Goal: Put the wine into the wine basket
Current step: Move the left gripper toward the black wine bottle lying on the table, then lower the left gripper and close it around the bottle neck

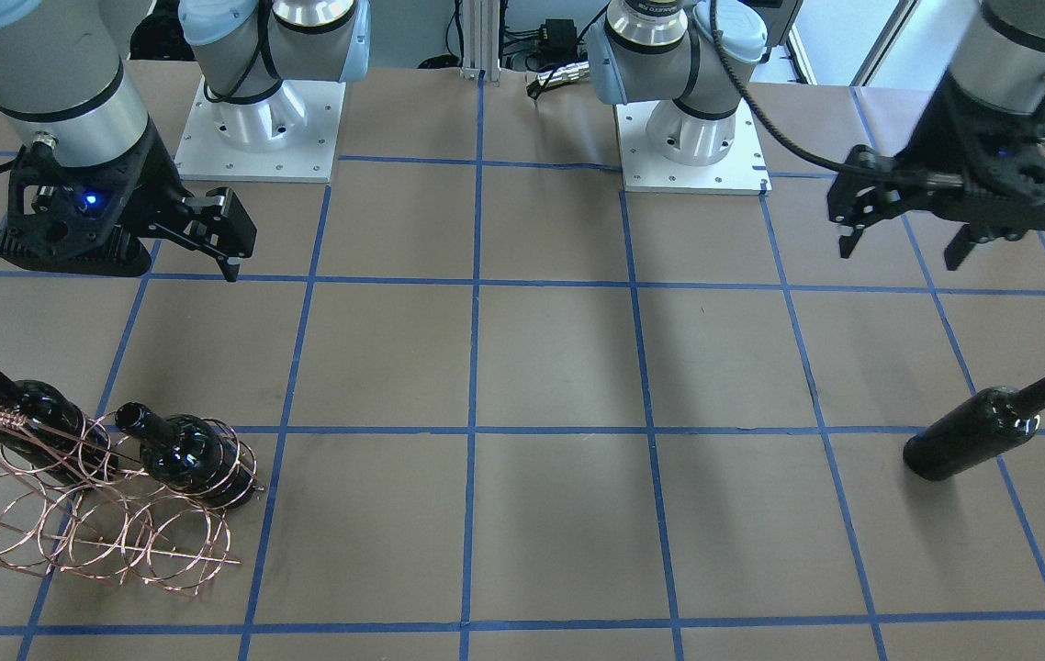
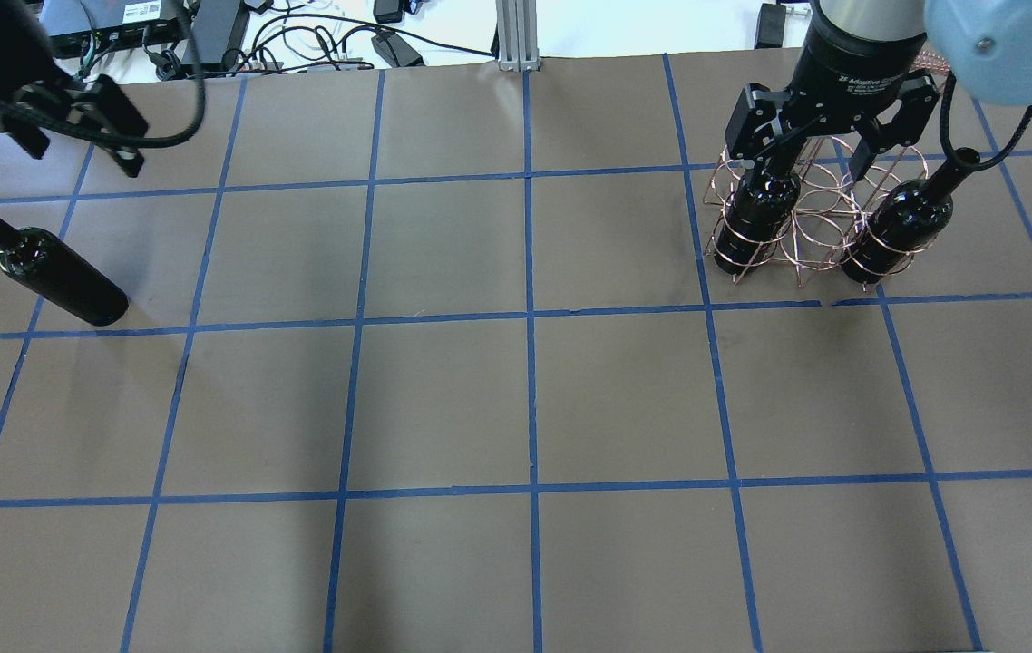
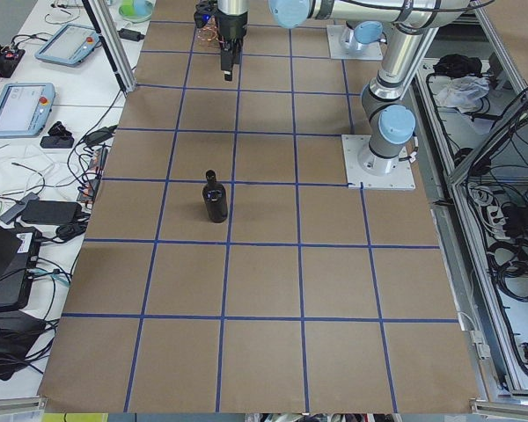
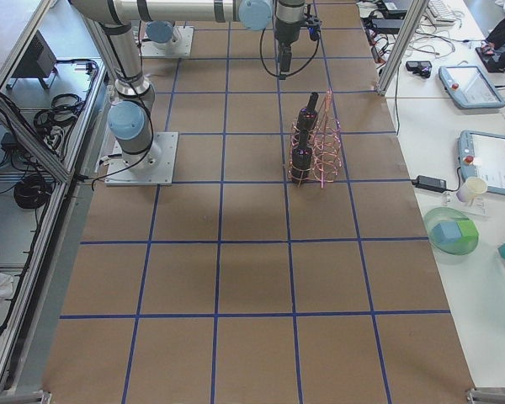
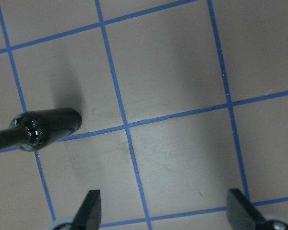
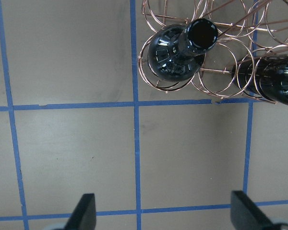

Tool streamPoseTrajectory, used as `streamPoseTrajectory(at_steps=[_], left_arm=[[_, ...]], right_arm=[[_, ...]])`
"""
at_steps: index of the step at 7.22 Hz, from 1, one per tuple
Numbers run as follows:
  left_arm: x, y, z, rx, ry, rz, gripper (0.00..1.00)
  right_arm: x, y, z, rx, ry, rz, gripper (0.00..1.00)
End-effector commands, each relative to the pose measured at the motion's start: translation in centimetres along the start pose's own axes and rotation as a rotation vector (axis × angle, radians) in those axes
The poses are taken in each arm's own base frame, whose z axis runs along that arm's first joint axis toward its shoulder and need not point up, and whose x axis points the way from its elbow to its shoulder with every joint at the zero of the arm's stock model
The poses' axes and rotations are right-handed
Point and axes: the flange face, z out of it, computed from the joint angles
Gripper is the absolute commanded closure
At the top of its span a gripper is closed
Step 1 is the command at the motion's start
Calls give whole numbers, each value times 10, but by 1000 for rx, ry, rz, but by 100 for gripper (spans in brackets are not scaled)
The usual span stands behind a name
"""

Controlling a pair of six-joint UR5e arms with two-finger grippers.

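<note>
**A:** Where is the wine (image 2: 53, 281) seen?

**B:** It is seen standing upright on the table (image 2: 525, 408). It is well apart from the basket (image 2: 811, 238), at the other end of the table, on the robot's left side. It is not touched by anything.

**A:** What is held in the basket?

**B:** Two more bottles are held in its rings, with their necks up. A bottle (image 2: 752, 216) is set at the end of the basket nearer the wine. The other bottle (image 2: 899, 227) is set at the end farther from the wine.

**A:** How is the left gripper (image 5: 164, 211) held?

**B:** It is held up in the air, far from the basket and near the wine. Its fingers are spread wide, and nothing is gripped between them.

**A:** And the right gripper (image 6: 165, 211)?

**B:** It is held up in the air near the basket. Its fingers are spread wide too, and nothing is gripped by them. The basket and its bottles are not touched by it.
</note>
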Motion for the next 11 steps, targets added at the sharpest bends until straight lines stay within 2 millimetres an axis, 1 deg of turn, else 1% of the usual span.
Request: streamPoseTrajectory(at_steps=[1,2,3,4,5,7,9,10,11], left_arm=[[-146,43,35,39,132,-58,6],[-191,61,66,51,149,15,6],[-217,64,88,90,104,71,6],[-223,58,105,122,95,131,6],[-220,50,118,146,136,133,5],[-229,33,141,175,110,137,5],[-221,22,150,166,119,90,7],[-209,12,152,162,129,86,7],[-206,10,154,154,127,92,7]], right_arm=[[0,-2,-1,18,-4,-1,0],[0,-3,-1,18,-4,-4,0],[0,-2,-1,20,-3,-4,0],[0,-3,0,17,-3,-6,0],[-1,-1,-4,24,-4,-4,0],[-1,-1,-3,23,-3,-7,0],[-1,-1,-4,24,-4,-5,0],[0,-1,-4,24,-4,-5,0],[-1,0,-4,23,-7,-1,0]])
